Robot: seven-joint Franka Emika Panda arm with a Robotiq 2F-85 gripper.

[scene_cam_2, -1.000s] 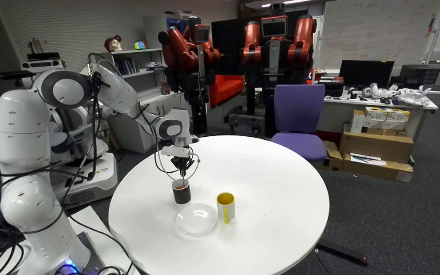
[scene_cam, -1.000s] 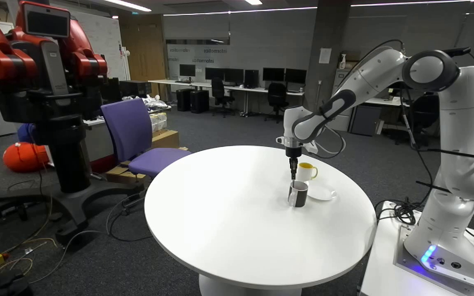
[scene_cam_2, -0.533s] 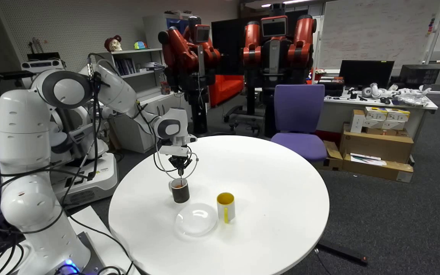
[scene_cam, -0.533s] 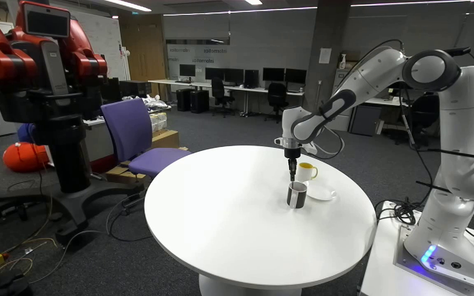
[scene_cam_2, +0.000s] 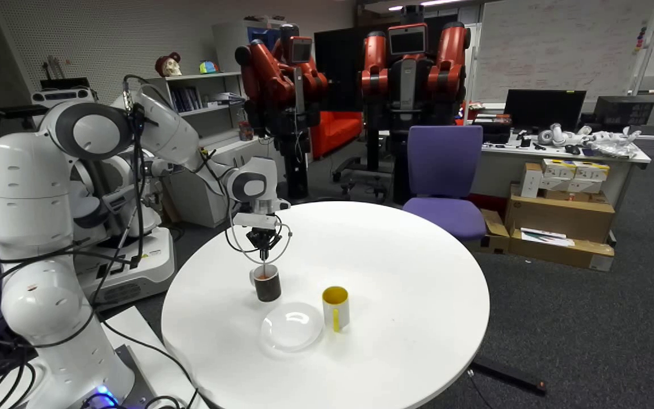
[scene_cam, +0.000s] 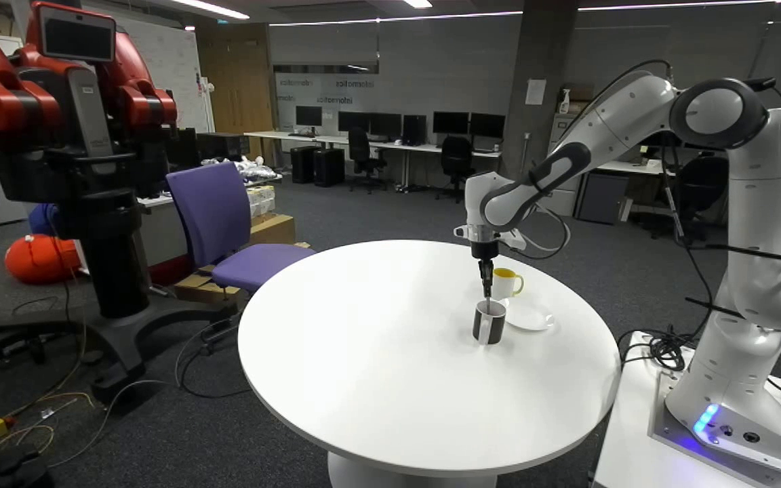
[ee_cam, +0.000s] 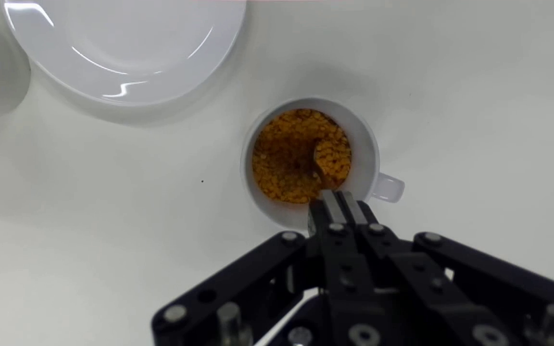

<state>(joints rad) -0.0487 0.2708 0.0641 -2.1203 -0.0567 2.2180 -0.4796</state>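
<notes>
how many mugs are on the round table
2: the dark mug, below the closed jaws, and the white-and-yellow mug, beside the plate. Both exterior views show the same pair; none seems hidden.

dark carpet; purple chair near round white table; monitors on desk; ceiling lights lit.

Spoon reaches into upright dark mug (orange grains inside).
</notes>
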